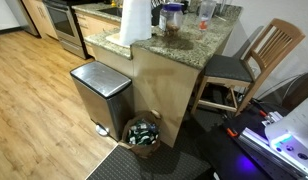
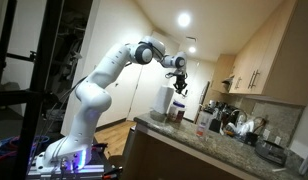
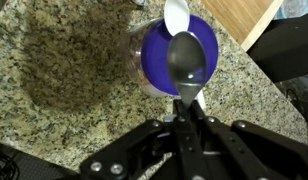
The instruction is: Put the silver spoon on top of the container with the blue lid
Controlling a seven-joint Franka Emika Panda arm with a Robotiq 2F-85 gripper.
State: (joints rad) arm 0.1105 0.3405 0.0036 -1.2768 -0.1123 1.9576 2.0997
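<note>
Silver metal spoon [image 3: 186, 58]: in the wrist view its bowl sits at centre frame, directly over the round dark blue lid. The handle runs down toward the bottom edge into the black Robotiq gripper [image 3: 190, 112]. The jaws are closed together on the handle, so the spoon is clamped.

Small clear plastic container with a dark blue lid [image 3: 154, 55]: upper centre of the wrist view, standing on the speckled granite countertop [image 3: 64, 90]. I cannot tell whether the spoon bowl touches the lid or hangs just above it.

In an exterior view the white arm reaches in from the left, with the gripper [image 2: 179, 88] at mid-frame, pointing down above the counter.

In an exterior view the container [image 1: 172, 17] stands at the top centre of the frame. It is between the tall white paper towel roll [image 1: 136, 22] on its left and the clear cup with red in it [image 1: 206, 12] on its right. The gripper is out of that frame.

A brushed steel pedal bin [image 1: 99, 92] stands on the floor at centre left, against the counter's side. A wooden chair [image 1: 262, 55] stands at the right.
</note>
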